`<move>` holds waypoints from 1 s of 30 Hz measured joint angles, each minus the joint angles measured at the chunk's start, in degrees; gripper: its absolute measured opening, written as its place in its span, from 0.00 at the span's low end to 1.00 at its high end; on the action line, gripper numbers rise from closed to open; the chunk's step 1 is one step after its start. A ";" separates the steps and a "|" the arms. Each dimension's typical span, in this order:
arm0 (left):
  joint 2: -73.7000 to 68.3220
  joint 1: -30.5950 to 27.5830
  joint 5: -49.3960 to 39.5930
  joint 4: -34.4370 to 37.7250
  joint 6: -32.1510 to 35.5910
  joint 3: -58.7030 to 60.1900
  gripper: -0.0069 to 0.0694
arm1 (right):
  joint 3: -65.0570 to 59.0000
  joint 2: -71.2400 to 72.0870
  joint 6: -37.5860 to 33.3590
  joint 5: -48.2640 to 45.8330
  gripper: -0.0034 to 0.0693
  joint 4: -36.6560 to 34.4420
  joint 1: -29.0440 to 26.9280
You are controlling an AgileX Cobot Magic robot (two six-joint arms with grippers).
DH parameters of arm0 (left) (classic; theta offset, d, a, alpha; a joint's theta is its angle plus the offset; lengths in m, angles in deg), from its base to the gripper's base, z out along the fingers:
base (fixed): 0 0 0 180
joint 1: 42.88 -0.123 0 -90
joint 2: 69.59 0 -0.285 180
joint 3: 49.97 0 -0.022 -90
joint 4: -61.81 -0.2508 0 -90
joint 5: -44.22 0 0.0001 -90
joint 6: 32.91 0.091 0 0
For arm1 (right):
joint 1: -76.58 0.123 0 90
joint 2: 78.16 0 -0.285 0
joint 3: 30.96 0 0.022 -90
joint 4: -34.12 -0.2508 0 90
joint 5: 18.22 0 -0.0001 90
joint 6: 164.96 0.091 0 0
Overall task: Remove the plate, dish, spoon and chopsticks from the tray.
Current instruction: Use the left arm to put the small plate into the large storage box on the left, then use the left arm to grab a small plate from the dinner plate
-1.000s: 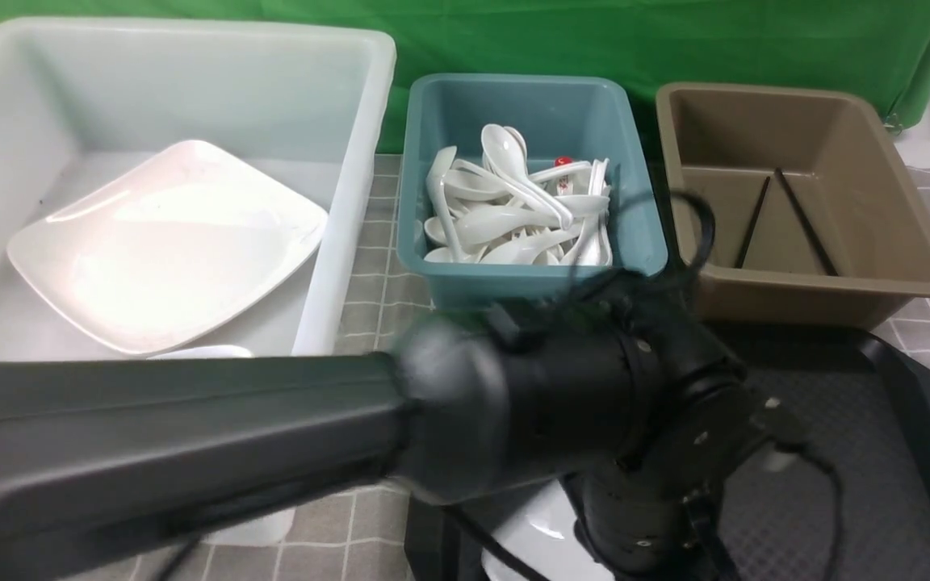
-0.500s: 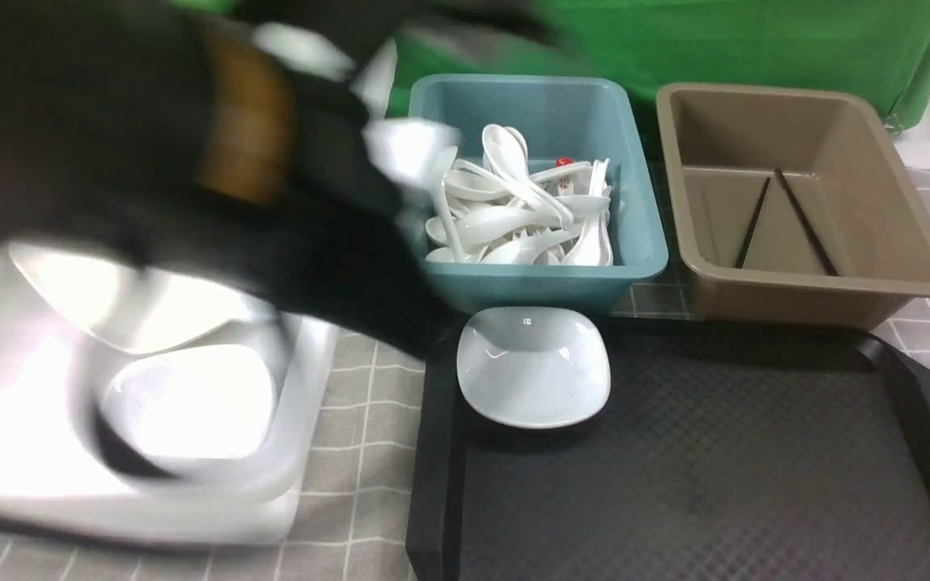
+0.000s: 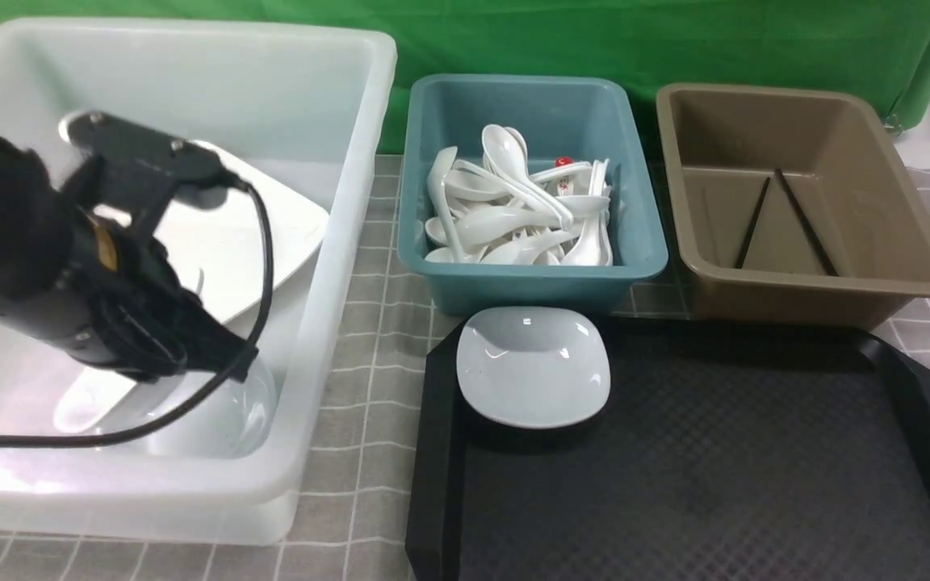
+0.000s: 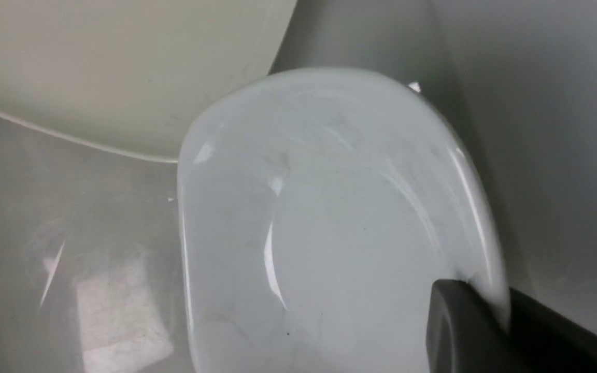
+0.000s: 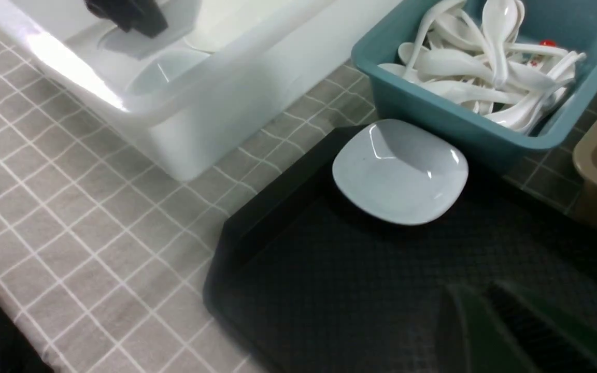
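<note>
- My front camera is looking forward and down across the tray [image 3: 715, 484] to the white tub [image 3: 344, 202], teal tub [image 3: 529, 286] and brown tub [image 3: 820, 298] beyond it.
- My left wrist camera is sitting very near a small dish [image 4: 329, 248] inside the white tub, off the tray.
- My right wrist camera is looking over the tray from higher up, sharing its second dish [image 5: 399, 173], the white tub and teal tub with the front camera.

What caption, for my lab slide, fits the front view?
Left hand reaches into white tub over one dish; another dish sits on the tray.
</note>
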 joint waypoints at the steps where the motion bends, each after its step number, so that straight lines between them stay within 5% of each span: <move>1: -0.74 -0.14 0.21 -0.33 0.36 0.06 0.13 | 0.00 0.00 0.00 0.00 0.15 -0.12 0.00; 11: -8.23 -0.21 1.09 0.31 1.16 0.30 0.19 | 0.00 0.00 -0.21 -0.31 0.15 -1.41 0.00; 22: -4.13 -0.32 0.40 4.38 1.16 -5.91 0.81 | 0.00 0.00 -0.29 -2.63 0.15 -1.76 0.00; 26: -0.01 0.39 -0.47 8.13 4.12 -11.57 0.80 | 0.00 0.00 -1.79 -2.74 0.15 -1.69 0.00; 30: 0.96 5.86 -0.25 11.98 8.76 -16.61 0.63 | 0.00 0.00 -2.40 -4.90 0.15 0.59 0.00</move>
